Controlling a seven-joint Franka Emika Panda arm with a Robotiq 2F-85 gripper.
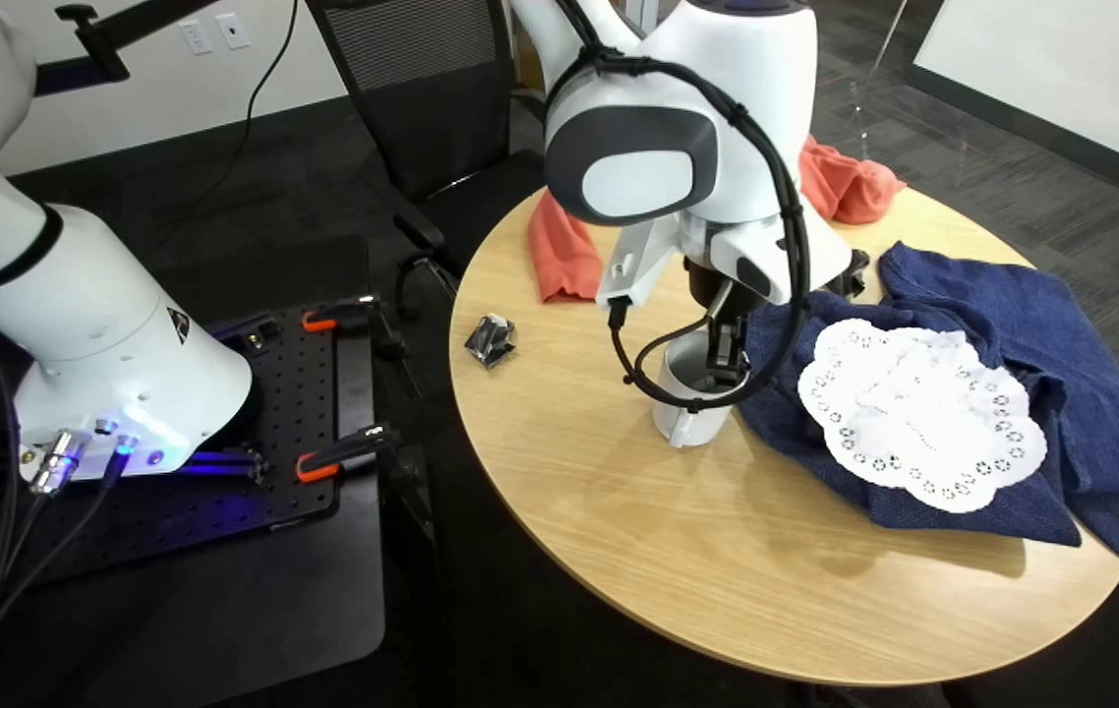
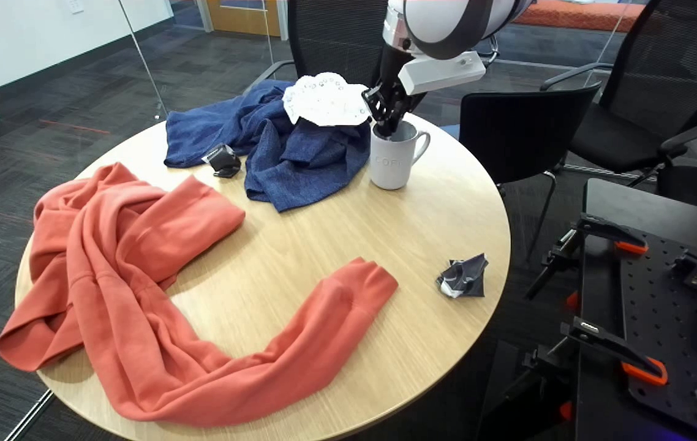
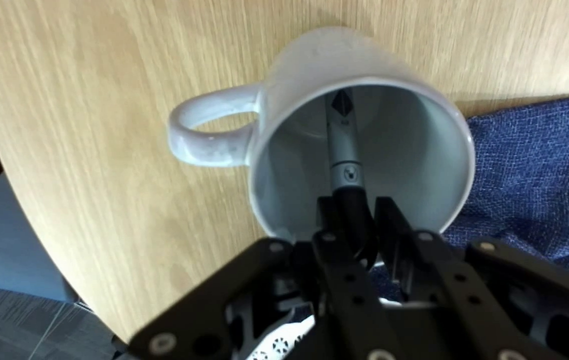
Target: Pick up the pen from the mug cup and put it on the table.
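Note:
The white mug cup [image 1: 697, 425] stands upright on the round wood-coloured table [image 1: 559, 433], and it also shows in an exterior view [image 2: 390, 170]. In the wrist view the mug's handle [image 3: 209, 150] points left. The pen [image 3: 343, 137], grey with a black upper end, stands leaning inside the mug [image 3: 327, 55]. My gripper [image 3: 355, 201] reaches down into the mug's mouth with a finger on each side of the pen's black end. The fingers are close together. A thin gap shows beside the right finger; firm contact cannot be told. In both exterior views the pen is hidden.
A blue cloth [image 1: 1031, 324] with a white lace doily [image 1: 923, 413] lies right beside the mug. An orange garment [image 2: 122, 245] covers another part of the table. A crumpled dark wrapper [image 2: 465, 277] and a small dark lump [image 2: 222, 160] also lie there. A black cart [image 1: 225, 590] stands beside.

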